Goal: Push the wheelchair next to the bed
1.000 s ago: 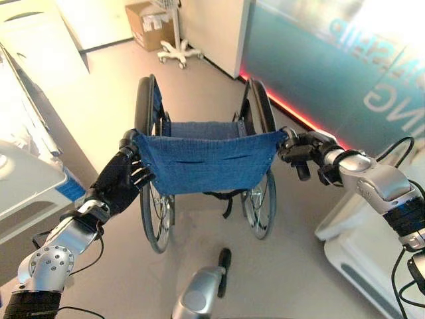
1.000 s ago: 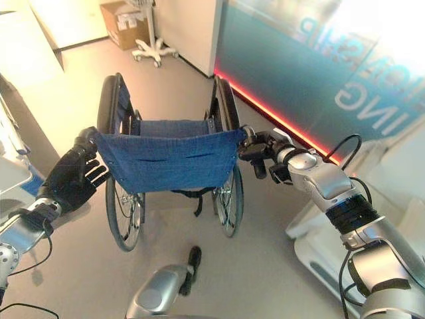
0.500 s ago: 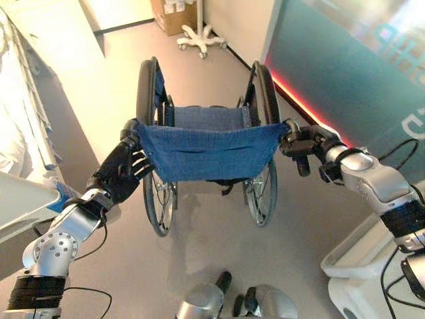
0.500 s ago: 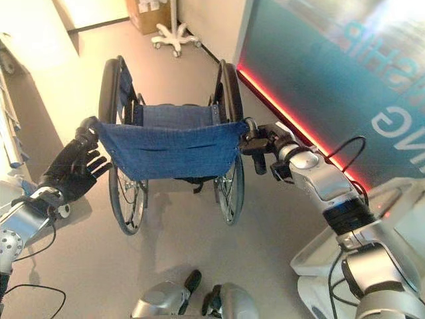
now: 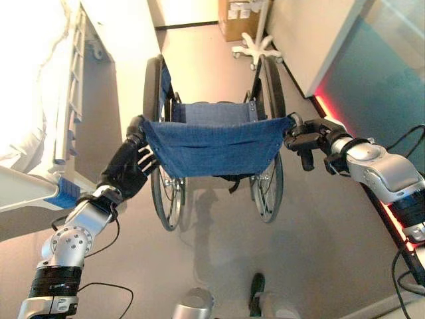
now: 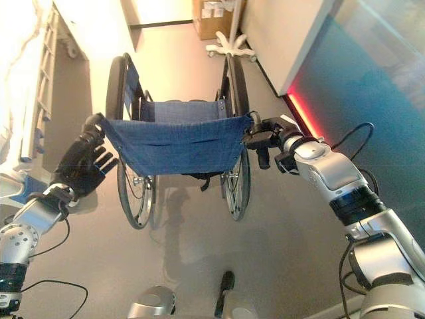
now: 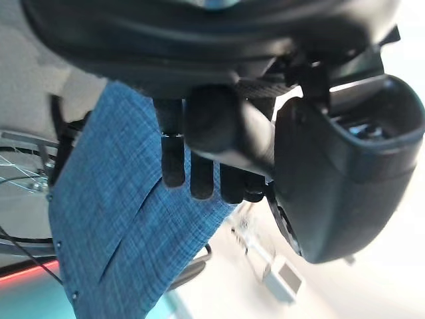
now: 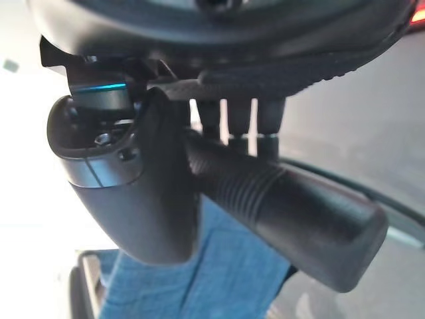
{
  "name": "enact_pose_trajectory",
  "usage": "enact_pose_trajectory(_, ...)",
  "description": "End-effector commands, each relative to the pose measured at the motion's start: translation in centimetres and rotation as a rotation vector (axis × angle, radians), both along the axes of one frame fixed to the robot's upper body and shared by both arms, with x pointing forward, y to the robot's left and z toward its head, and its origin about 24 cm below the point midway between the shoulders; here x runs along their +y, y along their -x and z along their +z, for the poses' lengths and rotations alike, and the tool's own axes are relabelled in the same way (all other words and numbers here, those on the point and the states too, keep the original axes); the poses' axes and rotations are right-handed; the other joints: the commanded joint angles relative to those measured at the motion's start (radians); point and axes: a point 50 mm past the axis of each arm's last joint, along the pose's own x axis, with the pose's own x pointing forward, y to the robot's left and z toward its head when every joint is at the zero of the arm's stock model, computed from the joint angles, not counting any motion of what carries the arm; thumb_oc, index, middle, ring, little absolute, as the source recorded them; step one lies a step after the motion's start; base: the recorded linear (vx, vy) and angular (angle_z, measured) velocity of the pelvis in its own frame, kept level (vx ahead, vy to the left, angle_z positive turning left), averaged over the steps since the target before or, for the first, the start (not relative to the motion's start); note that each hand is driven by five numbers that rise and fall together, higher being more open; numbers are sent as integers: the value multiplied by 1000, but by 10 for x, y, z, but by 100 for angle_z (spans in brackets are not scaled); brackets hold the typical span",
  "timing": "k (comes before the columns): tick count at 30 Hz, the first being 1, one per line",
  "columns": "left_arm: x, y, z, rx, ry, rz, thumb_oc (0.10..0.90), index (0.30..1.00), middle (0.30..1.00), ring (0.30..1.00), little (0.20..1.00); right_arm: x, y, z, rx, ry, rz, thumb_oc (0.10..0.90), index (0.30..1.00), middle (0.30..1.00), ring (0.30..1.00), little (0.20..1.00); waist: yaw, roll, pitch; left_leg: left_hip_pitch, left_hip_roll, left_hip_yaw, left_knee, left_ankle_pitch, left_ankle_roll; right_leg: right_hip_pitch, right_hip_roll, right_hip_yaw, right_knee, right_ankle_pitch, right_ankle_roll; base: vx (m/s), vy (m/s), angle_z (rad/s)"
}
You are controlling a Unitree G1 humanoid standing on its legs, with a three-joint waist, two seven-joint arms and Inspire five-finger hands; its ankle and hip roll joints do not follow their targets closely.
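Swinging round now: against the picture of a second ago the bed rail has come far up the left side and the glowing red strip has dropped back to the right, so the whole outlook has turned to the left, and the wheelchair (image 5: pixel 212 143) keeps its place dead ahead between the two arms. Left hand (image 5: pixel 128 169) sits at the left push handle (image 7: pixel 222 129), fingers curled round the dark grip as its wrist view shows, with the blue backrest (image 5: pixel 214 146) stretched just beyond them. Right hand (image 5: pixel 307 138) is clamped on the right push handle (image 8: pixel 282 212), the ribbed grip running across under its thumb. So both hands are wrapped and holding, one at each end of the back sling. Now the relation that matters: the bed (image 5: pixel 46 133) lies to the robot's left, its long side running away down the room, and the wheelchair's own front-to-back line runs about parallel to it, big wheels pointing the same way. Left wheel is near the bed's side rail, with a strip of floor between them, so the left arm is the nearer one to the target. My read is that the chair wants rolling forward with a slight lean leftward to close that strip. As for containers, a cardboard box (image 5: pixel 234 14) stands at the far wall beside a wheeled stand base (image 5: pixel 255 48); what is in it I cannot tell.
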Motion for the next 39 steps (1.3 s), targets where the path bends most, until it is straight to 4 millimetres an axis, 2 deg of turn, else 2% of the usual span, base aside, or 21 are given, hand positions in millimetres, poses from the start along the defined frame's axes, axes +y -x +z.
enact_pose_trajectory(1,35,8,103,-450,-113,171,400,300,300,300,300,64,20,63,-296,-71,469,400,300,300,300,300,29,-42,-186,-249,4,91,248,177,101,134,-11,14,-115,9,165,322,-236,19)
enact_pose_trajectory(3,36,5,101,-444,-101,179,400,300,300,300,300,70,20,65,-309,-77,480,400,300,300,300,300,47,-32,-168,-313,-35,113,174,112,124,178,18,5,-114,-15,162,440,-191,19)
enact_pose_trajectory(5,41,4,102,-445,-106,181,400,300,300,300,300,78,20,66,-311,-64,491,400,300,300,300,300,66,-22,-171,-297,-48,133,-38,91,135,208,43,5,-118,-46,168,456,-84,28)
enact_pose_trajectory(7,45,3,102,-446,-113,172,400,300,300,300,300,81,18,67,-305,-65,483,400,300,300,300,300,71,-5,-185,-272,-11,177,-297,124,127,237,76,-14,-125,-83,161,459,-28,-10)
enact_pose_trajectory(10,36,-2,93,-446,-112,136,400,300,300,300,300,78,13,57,-291,-65,448,400,300,300,300,300,89,19,-209,-283,1,238,-616,210,105,307,121,-45,-137,-135,156,545,-1,14)
enact_pose_trajectory(12,27,-4,93,-451,-110,116,400,300,300,300,300,70,14,51,-283,-53,426,400,300,300,300,300,96,22,-223,-306,-1,296,-677,254,96,345,137,-66,-143,-164,153,498,-23,34)
enact_pose_trajectory(15,28,-2,99,-457,-120,119,400,300,300,300,300,64,14,44,-281,-61,429,400,300,300,300,300,114,7,-242,-297,-26,275,-682,205,124,355,131,-67,-113,-190,164,414,-10,13)
enact_pose_trajectory(18,31,0,106,-452,-131,121,400,300,300,300,300,63,12,41,-282,-79,438,400,300,300,300,300,131,-16,-254,-280,-63,270,-641,134,176,365,114,-64,-16,-175,194,487,36,-3)
enact_pose_trajectory(19,34,0,109,-445,-142,121,400,300,300,300,300,62,12,39,-285,-83,440,400,300,300,300,300,140,-42,-259,-259,-91,273,-636,105,215,354,102,-58,131,-64,259,337,68,-8)
enact_pose_trajectory(20,34,-1,110,-446,-146,121,400,300,300,300,300,61,12,39,-286,-83,440,400,300,300,300,300,140,-43,-262,-255,-92,274,-638,103,220,343,104,-52,161,-23,276,547,100,6)
enact_pose_trajectory(21,38,-2,117,-455,-156,123,400,300,300,300,300,59,12,39,-297,-84,445,400,300,300,300,300,134,-40,-265,-218,-92,250,-642,91,235,278,123,-13,352,120,345,389,50,21)
enact_pose_trajectory(24,44,-4,125,-459,-167,131,400,300,300,300,300,57,12,42,-310,-103,462,400,300,300,300,300,123,-27,-268,-189,-80,207,-628,74,240,187,146,34,529,205,376,382,22,34)
enact_pose_trajectory(26,43,-8,128,-448,-175,128,400,300,300,300,300,60,14,41,-308,-96,474,400,300,300,300,300,91,-13,-264,-163,-93,156,-598,49,245,109,100,63,489,115,342,423,42,43)
enact_pose_trajectory(27,43,-9,128,-448,-175,127,400,300,300,300,300,60,14,41,-309,-94,473,400,300,300,300,300,88,-9,-266,-165,-90,152,-595,50,244,102,97,61,474,107,335,388,-7,52)
enact_pose_trajectory(28,43,-11,132,-461,-168,110,400,300,300,300,300,59,17,44,-315,-65,458,400,300,300,300,300,63,11,-253,-146,-95,104,-556,30,237,64,67,69,349,20,289,375,-61,55)
enact_pose_trajectory(29,43,-12,134,-471,-161,101,400,300,300,300,300,57,17,46,-321,-56,447,400,300,300,300,300,56,13,-244,-130,-101,76,-530,7,236,43,31,76,251,5,273,443,-109,83)
enact_pose_trajectory(31,42,-15,136,-487,-159,90,400,300,300,300,300,53,17,49,-332,-50,431,400,300,300,300,300,44,22,-231,-111,-97,43,-506,-15,232,19,6,74,151,7,262,260,-127,91)
enact_pose_trajectory(33,33,-20,138,-502,-158,53,400,300,300,300,300,50,13,60,-351,-44,392,400,300,300,300,300,24,10,-205,-70,-103,-16,-458,-110,226,-33,-78,125,-58,89,282,442,-302,75)
enact_pose_trajectory(34,29,-22,139,-505,-162,42,400,300,300,300,300,51,13,65,-356,-47,387,400,300,300,300,300,21,9,-202,-57,-96,-35,-448,-134,223,-39,-94,139,-124,111,295,389,-287,74)
enact_pose_trajectory(37,21,-20,141,-516,-165,36,400,300,300,300,300,56,16,80,-368,-65,404,400,300,300,300,300,12,-5,-203,-21,-63,-78,-430,-136,207,-60,-110,169,-169,153,318,403,-262,79)
enact_pose_trajectory(39,19,-16,138,-523,-162,29,400,300,300,300,300,55,17,83,-368,-58,403,400,300,300,300,300,10,-13,-216,-4,-40,-81,-431,-114,199,-47,-99,164,-157,128,322,425,-244,67)
